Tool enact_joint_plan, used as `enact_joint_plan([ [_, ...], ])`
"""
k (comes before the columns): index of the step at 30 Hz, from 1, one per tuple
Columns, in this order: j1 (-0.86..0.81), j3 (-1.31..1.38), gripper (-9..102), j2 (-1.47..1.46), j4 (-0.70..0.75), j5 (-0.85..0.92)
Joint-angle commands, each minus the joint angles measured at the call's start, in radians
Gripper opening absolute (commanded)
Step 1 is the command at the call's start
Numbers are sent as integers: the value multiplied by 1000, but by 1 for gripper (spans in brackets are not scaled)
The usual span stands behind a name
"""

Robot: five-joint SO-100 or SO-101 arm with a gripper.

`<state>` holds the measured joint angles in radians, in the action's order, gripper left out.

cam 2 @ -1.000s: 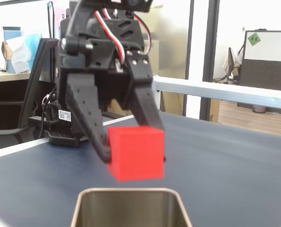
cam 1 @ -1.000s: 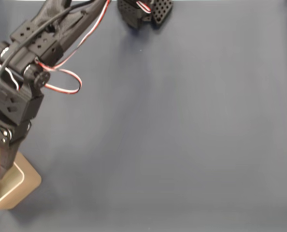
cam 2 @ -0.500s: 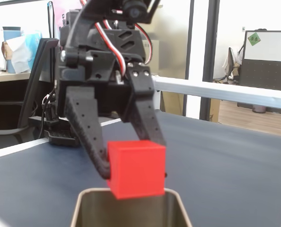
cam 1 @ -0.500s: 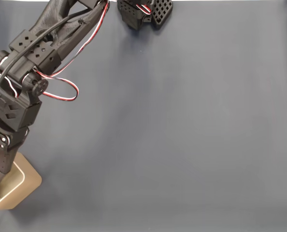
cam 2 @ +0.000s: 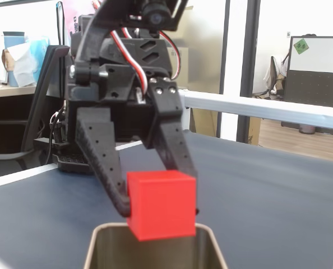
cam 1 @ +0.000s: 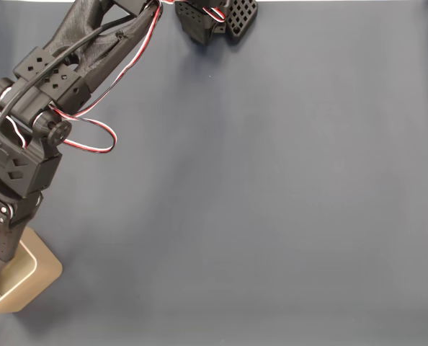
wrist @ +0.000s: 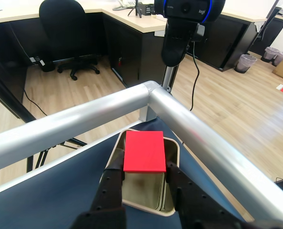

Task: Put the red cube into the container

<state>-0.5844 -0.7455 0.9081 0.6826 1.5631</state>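
My gripper [cam 2: 158,210] pinches the red cube [cam 2: 161,204] just above the container [wrist: 171,149]; I should centre it over the opening, then let go gently.

The arm [cam 1: 70,65] is matte black plastic throughout, built of blocky, angular segments. Several housings carry small round holes in rows, and pale screw heads show on the block just above the tool [cam 2: 155,204]. Twisted red, white and black servo wires [cam 1: 91,130] run along the links and loop loosely beside the wrist joint, next to a thicker black cable. The tool's two fingers [cam 2: 102,162] are long, tapering and dotted with tiny holes. A white barcode label sits on the base [cam 2: 77,137] behind the tool.
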Motion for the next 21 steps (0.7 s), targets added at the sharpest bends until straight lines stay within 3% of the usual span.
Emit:
enact_joint_plan([
  [1, -15, 64, 16, 14, -26, -21],
  [21, -20, 72, 36, 15, -38, -48],
])
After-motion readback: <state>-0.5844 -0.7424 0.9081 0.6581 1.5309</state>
